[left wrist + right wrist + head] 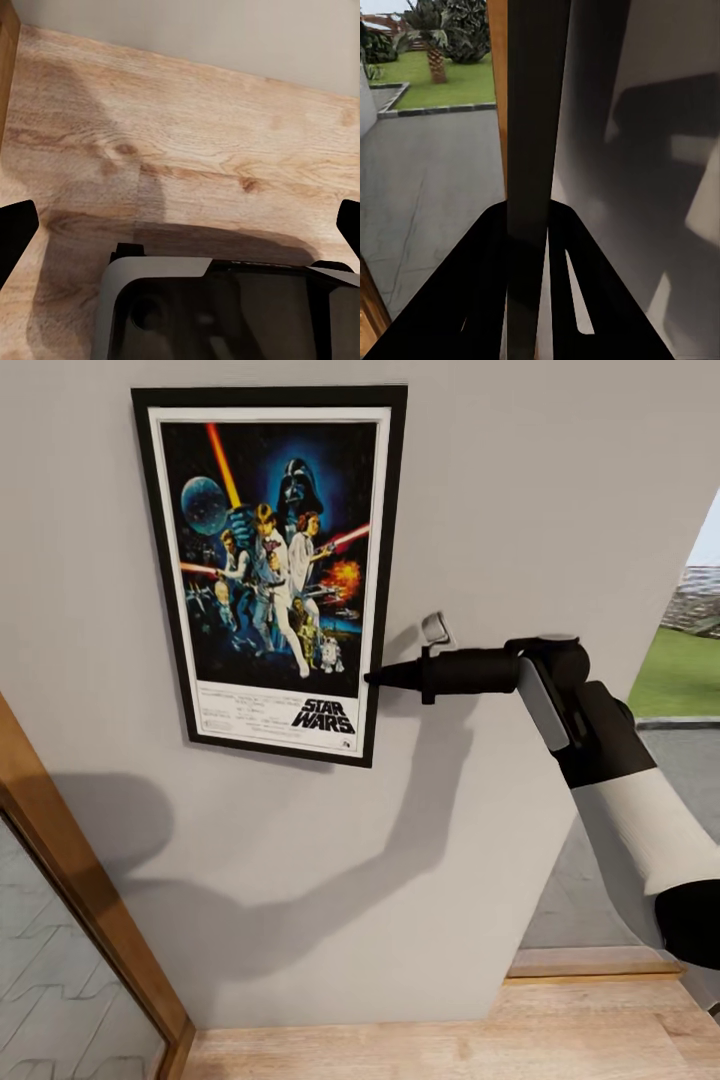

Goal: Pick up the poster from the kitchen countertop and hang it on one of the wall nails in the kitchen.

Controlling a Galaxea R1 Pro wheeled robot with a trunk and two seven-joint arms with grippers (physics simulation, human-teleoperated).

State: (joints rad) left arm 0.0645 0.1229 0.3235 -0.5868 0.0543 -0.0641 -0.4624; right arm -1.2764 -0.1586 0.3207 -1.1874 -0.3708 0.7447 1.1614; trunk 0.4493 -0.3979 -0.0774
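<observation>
Poster (270,570) small print unreadable; right arm (640,810) cut at right frame edge; left gripper (180,232) fingertips cropped at both sides.

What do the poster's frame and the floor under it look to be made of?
Poster frame: smooth matte black, maybe plastic or painted wood; no grain to tell. Floor: pale wood boards, judging by grain lines and knots, with a dull finish.

The right arm (640,800) has a white forearm sleeve between black sections, with a grey plate on the black wrist joint. A black tapered gripper (385,677) narrows to a point, with a small grey bracket above it. The left gripper's fingertips (15,232) are black; below them sits a grey, dark-panelled body.
</observation>
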